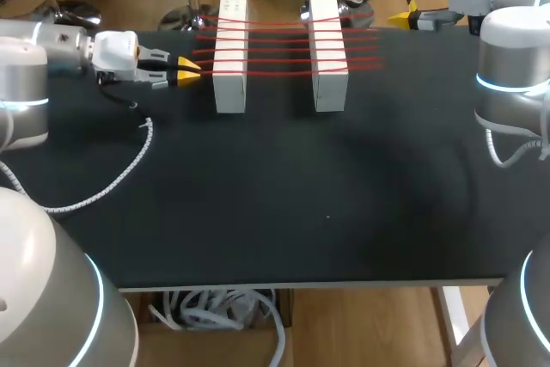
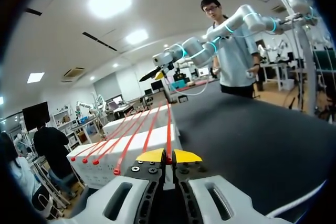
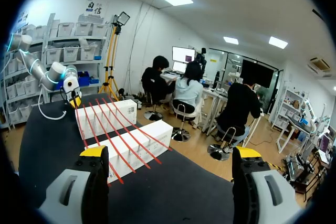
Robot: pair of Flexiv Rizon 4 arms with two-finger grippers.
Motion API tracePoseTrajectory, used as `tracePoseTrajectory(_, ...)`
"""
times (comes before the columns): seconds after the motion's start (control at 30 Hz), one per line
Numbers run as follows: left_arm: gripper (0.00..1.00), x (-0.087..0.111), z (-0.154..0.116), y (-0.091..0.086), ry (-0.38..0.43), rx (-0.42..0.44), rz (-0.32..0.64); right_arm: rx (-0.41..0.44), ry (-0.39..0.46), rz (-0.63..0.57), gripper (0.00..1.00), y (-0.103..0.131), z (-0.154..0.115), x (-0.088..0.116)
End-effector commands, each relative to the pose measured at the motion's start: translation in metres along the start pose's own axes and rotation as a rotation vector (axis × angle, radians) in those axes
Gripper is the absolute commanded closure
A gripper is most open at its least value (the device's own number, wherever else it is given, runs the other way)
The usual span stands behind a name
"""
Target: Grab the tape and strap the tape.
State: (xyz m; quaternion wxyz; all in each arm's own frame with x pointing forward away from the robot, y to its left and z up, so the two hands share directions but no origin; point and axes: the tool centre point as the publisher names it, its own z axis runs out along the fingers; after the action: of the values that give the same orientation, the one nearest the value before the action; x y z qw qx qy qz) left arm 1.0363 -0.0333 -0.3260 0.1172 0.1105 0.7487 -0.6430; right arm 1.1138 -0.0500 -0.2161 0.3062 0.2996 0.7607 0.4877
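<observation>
Two white blocks (image 1: 230, 58) (image 1: 329, 53) stand side by side at the back of the black table (image 1: 301, 204). Several red tape strands (image 1: 279, 45) stretch across both. My left gripper (image 1: 187, 72) sits just left of the left block, shut on the end of the nearest red strand. In the left wrist view that strand (image 2: 169, 129) runs straight into the seam between my left gripper's (image 2: 169, 156) closed yellow tips. My right gripper (image 1: 406, 16) hovers at the back right, beyond the right block, and stands wide open (image 3: 169, 153) with nothing between its fingers (image 3: 94, 151).
A coiled white cable (image 1: 129, 161) trails from my left arm across the table's left side. The table's front edge (image 1: 309, 284) runs below, with a box of cables under it.
</observation>
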Motion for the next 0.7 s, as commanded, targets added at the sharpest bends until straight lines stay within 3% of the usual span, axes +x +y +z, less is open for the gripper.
tracePoseTrajectory(0.03,1.0,-0.005,0.001,-0.002,0.025,0.007,0.01,0.0,0.0,0.0,0.0,0.0,0.0,0.0)
tracePoseTrajectory(0.33,1.0,-0.01,0.013,-0.023,-0.006,0.088,0.048,0.0,0.0,0.0,0.0,0.0,0.0,0.0)
tracePoseTrajectory(0.7,1.0,-0.006,0.025,-0.055,-0.008,0.112,0.055,0.0,0.0,0.0,0.0,0.0,0.0,0.0)
